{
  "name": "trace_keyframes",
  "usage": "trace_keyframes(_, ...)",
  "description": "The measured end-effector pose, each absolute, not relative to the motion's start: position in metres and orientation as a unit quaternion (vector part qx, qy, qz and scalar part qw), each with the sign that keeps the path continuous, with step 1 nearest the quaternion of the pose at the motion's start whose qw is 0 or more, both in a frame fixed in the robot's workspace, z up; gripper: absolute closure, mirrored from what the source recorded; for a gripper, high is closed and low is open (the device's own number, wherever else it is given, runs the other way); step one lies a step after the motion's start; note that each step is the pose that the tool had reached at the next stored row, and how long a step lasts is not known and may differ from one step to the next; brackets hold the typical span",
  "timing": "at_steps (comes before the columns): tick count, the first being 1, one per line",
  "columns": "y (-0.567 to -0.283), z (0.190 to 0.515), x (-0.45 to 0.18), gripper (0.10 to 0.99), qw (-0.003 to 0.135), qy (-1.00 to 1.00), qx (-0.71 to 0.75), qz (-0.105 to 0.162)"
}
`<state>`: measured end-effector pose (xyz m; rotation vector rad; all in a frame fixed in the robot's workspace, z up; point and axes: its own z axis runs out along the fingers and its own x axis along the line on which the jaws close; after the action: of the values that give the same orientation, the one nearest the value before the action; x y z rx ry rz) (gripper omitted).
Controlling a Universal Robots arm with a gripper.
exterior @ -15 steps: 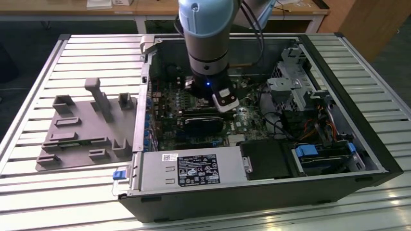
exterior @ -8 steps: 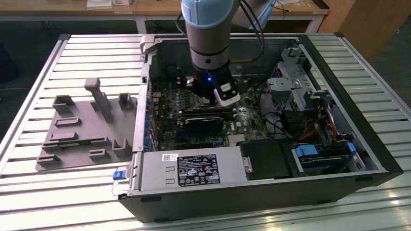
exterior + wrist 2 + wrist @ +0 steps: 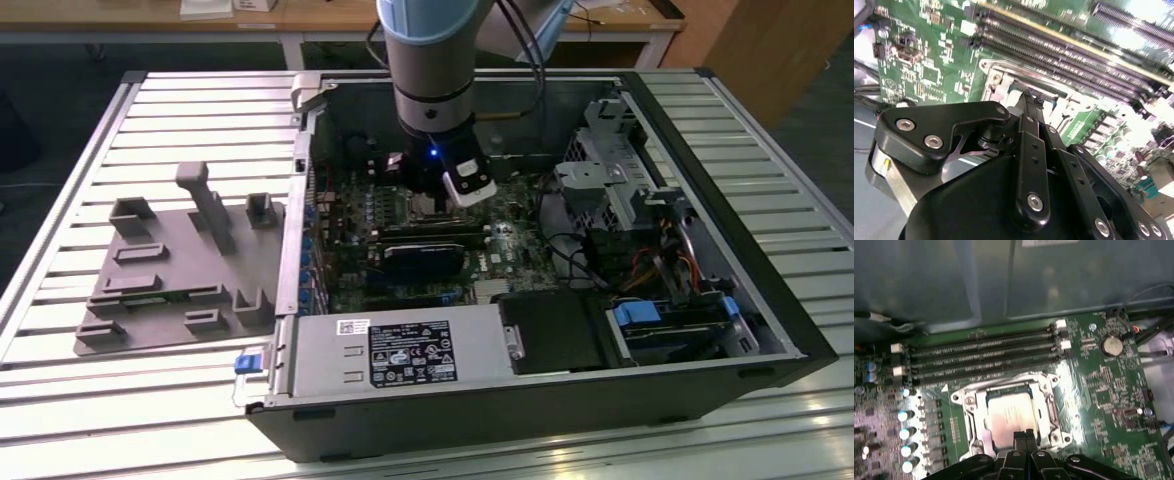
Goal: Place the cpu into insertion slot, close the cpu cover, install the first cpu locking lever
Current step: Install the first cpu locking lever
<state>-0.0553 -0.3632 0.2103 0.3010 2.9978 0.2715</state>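
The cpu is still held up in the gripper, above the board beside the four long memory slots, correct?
Not quite. In the first wrist view the cpu already lies in the insertion slot, framed by the cpu cover, beside the four memory slots. The gripper is at the frame's edge with fingers together.

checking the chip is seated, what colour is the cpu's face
Dull silver-grey square metal cpu, clearest in the first wrist view.

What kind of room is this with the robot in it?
Probably a workshop or robot lab. An open computer case lies on a slatted metal workbench, a grey fixture tray lies beside it, and wooden desks stand behind. The gripper hangs over the cpu.
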Motion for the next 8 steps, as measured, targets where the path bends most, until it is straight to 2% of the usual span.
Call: trace_keyframes(8, -0.348, 0.213, -0.055, 0.984, 0.059, 0.99, 0.099, 0.084)
